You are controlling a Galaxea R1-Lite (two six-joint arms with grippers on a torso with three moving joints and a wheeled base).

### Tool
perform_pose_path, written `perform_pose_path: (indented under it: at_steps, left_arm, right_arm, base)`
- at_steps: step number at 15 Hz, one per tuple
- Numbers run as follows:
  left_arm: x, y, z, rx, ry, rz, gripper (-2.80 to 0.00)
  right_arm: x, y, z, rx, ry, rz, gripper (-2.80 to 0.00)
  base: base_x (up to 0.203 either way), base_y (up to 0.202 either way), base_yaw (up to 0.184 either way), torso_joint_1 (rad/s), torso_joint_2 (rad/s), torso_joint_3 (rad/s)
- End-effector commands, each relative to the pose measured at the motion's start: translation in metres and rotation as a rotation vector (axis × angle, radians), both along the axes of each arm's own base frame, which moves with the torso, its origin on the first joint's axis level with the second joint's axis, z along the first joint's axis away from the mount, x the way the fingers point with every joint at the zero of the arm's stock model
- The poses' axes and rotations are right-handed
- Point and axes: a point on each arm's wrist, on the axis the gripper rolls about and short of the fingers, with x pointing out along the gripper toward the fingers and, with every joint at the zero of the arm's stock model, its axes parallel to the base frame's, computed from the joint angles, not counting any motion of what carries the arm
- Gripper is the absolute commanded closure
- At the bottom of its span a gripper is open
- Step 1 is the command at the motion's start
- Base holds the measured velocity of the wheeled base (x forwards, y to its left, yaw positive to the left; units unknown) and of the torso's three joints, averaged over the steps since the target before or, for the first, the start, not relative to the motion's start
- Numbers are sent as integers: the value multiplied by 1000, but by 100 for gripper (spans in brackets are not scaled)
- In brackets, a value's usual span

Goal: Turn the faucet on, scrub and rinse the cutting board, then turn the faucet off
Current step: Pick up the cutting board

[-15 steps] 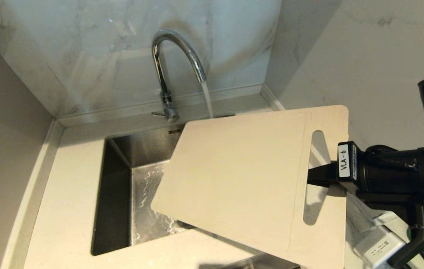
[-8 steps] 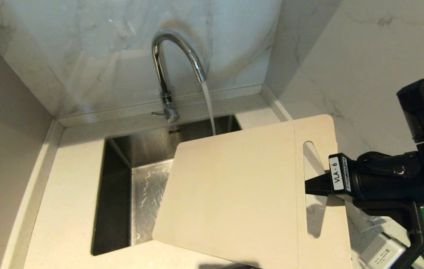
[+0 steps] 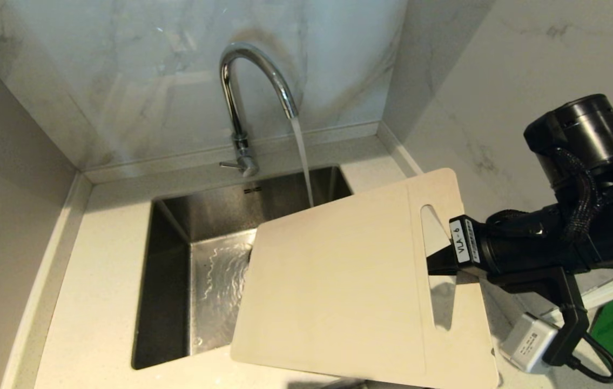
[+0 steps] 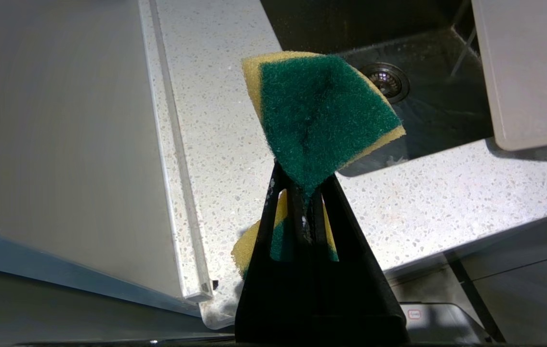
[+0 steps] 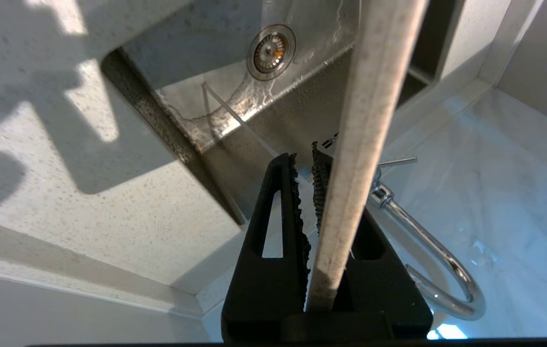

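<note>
You can't see where the water stream (image 3: 302,162) lands: the cutting board (image 3: 338,286) hides it, along with the sink's (image 3: 166,302) right half.

Faucet (image 3: 252,92) running; cream cutting board (image 3: 338,281) tilted over sink.

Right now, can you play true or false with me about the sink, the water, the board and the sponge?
1. Water runs from the faucet. True.
2. The right gripper holds the board at its slot end. True.
3. The board lies flat on the bottom of the sink. False: it is held up, tilted, above the sink and the counter.
4. The left gripper is empty. False: it is shut on a sponge, green and yellow.
5. The sponge is rubbing the board. False: it is off to the side over the counter, apart from the board.
</note>
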Motion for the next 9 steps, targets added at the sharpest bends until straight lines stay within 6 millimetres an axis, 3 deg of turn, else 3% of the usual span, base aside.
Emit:
perform_pose_path:
  at_steps: [1,4,9]
  left_arm:
    - [0,0,-1,0,3,-1,0]
    - [0,0,-1,1,3,0,0]
    - [0,0,-1,1,3,0,0]
  right_arm:
    - [14,4,0,-8,-1,11,0]
    - [23,6,15,-8,-48,-2,0]
    - [27,8,15,-18,-30,-3,0]
  base:
    - [0,0,0,0,0,0]
    - [0,0,0,0,0,0]
    - [0,0,0,0,0,0]
